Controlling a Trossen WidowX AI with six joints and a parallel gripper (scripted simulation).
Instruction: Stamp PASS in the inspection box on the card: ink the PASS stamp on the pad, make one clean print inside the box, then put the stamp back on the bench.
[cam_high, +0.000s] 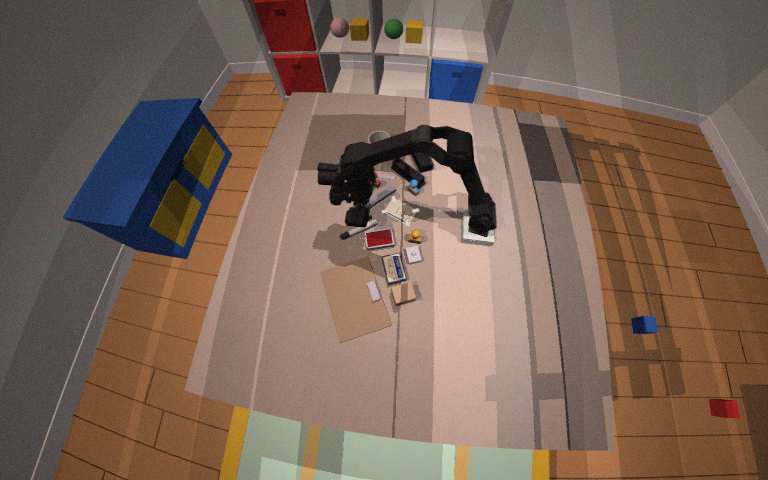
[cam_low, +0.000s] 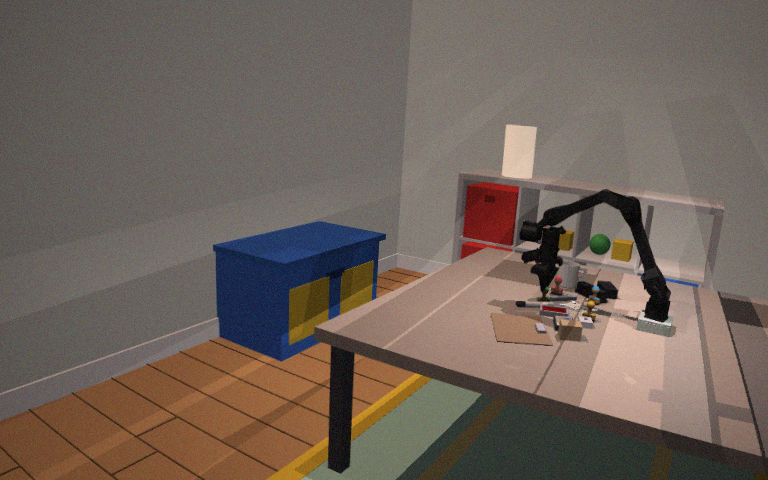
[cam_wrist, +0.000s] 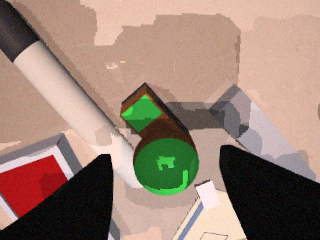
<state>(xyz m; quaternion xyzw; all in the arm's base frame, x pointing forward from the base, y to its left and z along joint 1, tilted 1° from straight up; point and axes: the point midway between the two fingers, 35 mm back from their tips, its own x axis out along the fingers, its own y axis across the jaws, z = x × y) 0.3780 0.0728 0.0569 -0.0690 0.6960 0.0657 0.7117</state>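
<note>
Open claw (cam_high: 357, 217) (cam_low: 544, 289) (cam_wrist: 167, 159) above green-knobbed stamp (cam_wrist: 166, 165), pale marker (cam_high: 358, 229) (cam_low: 535, 304) (cam_wrist: 65, 92) crowding it, red pad (cam_high: 379, 238) (cam_low: 553, 309) (cam_wrist: 35, 182) near.

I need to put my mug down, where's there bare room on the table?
Probably left of the brown sheet, or between it and the table's near edge. It's crowded around the red ink pad, under the gripper.
</note>
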